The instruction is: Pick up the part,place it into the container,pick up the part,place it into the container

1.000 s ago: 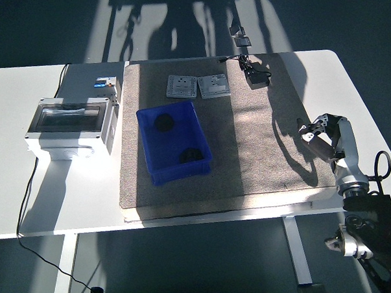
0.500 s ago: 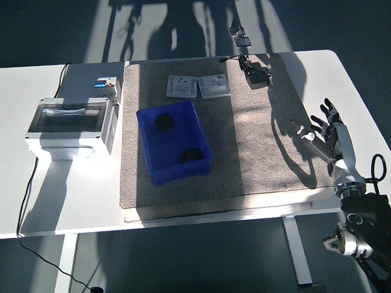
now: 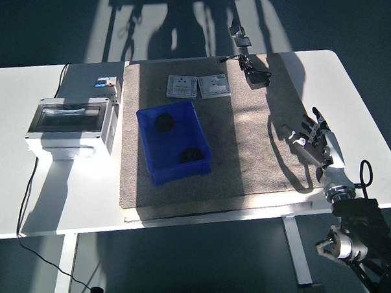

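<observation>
The blue bin [image 3: 174,143] sits on the grey mat [image 3: 247,142] a little left of the mat's middle, its long axis running from the far left to the near right, so it lies skewed against the mat's edges. Two dark round parts are inside it: one part [image 3: 163,122] lies near the far left corner of the bin floor, the other part [image 3: 191,155] near the near right corner. Both look like flat discs, and being round they show no direction of their own (any detail on them is too small to make out).

The right hand [image 3: 310,142] is over the right edge of the mat, well apart from the bin. Its fingers [image 3: 304,134] are stretched out and spread, pointing toward the far left, and it has hold of nothing. The left arm does not show.

Beyond the bin, two grey square plates [image 3: 198,87] lie side by side on the mat, touching or nearly so. At the mat's far edge a small black device [image 3: 257,75] with a cable lies in the sun. On the white table [image 3: 16,93] left of the mat stands a grey box with a clear lid [image 3: 73,125]. No writing or label on any of these can be read.
</observation>
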Available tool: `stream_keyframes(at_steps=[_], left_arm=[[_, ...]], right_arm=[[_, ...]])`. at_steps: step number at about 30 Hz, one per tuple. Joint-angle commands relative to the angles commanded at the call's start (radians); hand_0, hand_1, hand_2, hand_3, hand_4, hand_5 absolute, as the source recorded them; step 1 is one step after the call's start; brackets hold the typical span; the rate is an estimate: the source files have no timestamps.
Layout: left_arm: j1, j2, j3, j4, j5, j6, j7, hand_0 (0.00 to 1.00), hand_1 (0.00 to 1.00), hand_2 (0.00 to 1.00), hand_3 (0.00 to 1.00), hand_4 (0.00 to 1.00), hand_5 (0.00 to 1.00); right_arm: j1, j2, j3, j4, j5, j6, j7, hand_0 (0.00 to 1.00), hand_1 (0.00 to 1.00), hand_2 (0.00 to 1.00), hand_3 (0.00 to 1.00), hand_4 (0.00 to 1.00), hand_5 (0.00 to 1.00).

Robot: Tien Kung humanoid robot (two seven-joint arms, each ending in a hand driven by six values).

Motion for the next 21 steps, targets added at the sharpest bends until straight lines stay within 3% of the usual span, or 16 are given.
stream_keyframes(at_steps=[5, 6, 11, 12, 21], left_arm=[[0.002, -0.001, -0.007, 0.000, 0.012, -0.004, 0.006, 0.693, 0.654, 0.631, 0.580, 0.514, 0.482], [0.003, -0.002, -0.007, 0.000, 0.011, -0.004, 0.006, 0.693, 0.654, 0.631, 0.579, 0.511, 0.482], [0.000, -0.001, -0.006, 0.000, 0.008, -0.004, 0.003, 0.693, 0.654, 0.631, 0.579, 0.511, 0.482], [0.000, 0.000, -0.006, 0.000, 0.009, -0.004, 0.003, 0.694, 0.654, 0.633, 0.581, 0.505, 0.488], [-0.002, -0.001, -0.008, 0.000, 0.009, -0.004, 0.001, 0.694, 0.655, 0.633, 0.581, 0.499, 0.492]], right_arm=[[-0.012, 0.002, 0.029, 0.020, 0.107, 0.030, 0.025, 0.518, 0.165, 0.254, 0.741, 0.998, 0.858], [-0.014, 0.003, 0.034, 0.021, 0.113, 0.033, 0.017, 0.389, 0.107, 0.197, 0.562, 0.998, 0.998], [-0.022, 0.006, 0.050, 0.010, 0.125, 0.067, -0.030, 0.389, 0.107, 0.197, 0.562, 0.998, 0.998], [-0.022, 0.007, 0.051, 0.009, 0.131, 0.079, -0.038, 0.193, 0.126, 0.264, 0.581, 0.998, 0.977], [-0.026, 0.006, 0.051, -0.008, 0.171, 0.115, -0.098, 0.167, 0.132, 0.288, 0.595, 0.998, 0.943]])
